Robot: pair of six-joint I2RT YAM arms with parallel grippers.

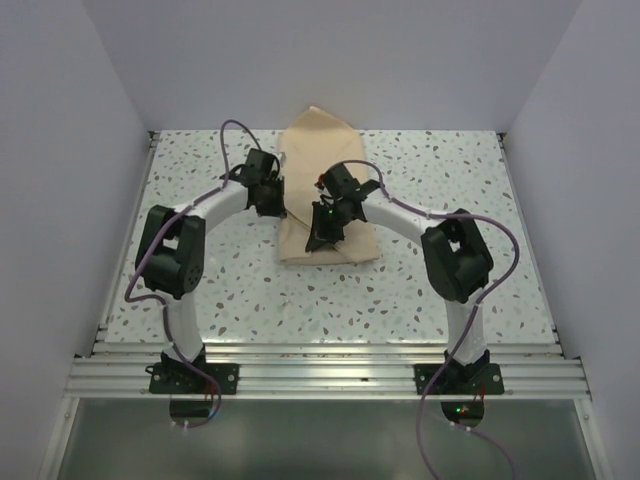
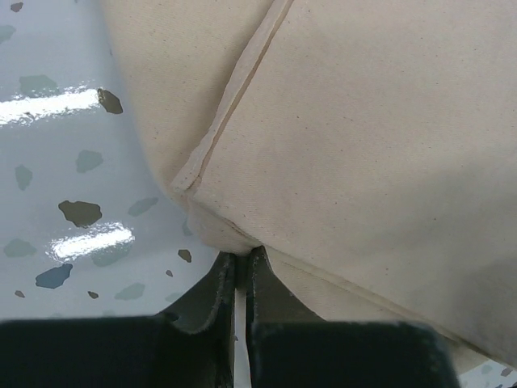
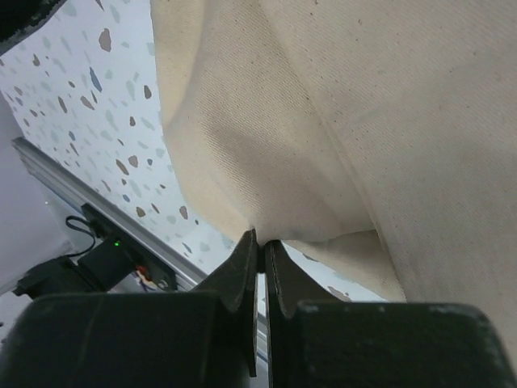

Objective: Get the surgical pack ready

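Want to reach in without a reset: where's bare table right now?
Bare: table right of the wrap sheet, past the right arm; the left strip outside the left arm; the near band between sheet and rail. Crowded: centre, where left gripper and right gripper both pinch the sheet.

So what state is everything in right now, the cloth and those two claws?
Wrap sheet: folded over itself into a bundle, anything inside hidden.
Left gripper: shut, pinching a fold of the sheet.
Right gripper: shut, pinching the sheet's edge.
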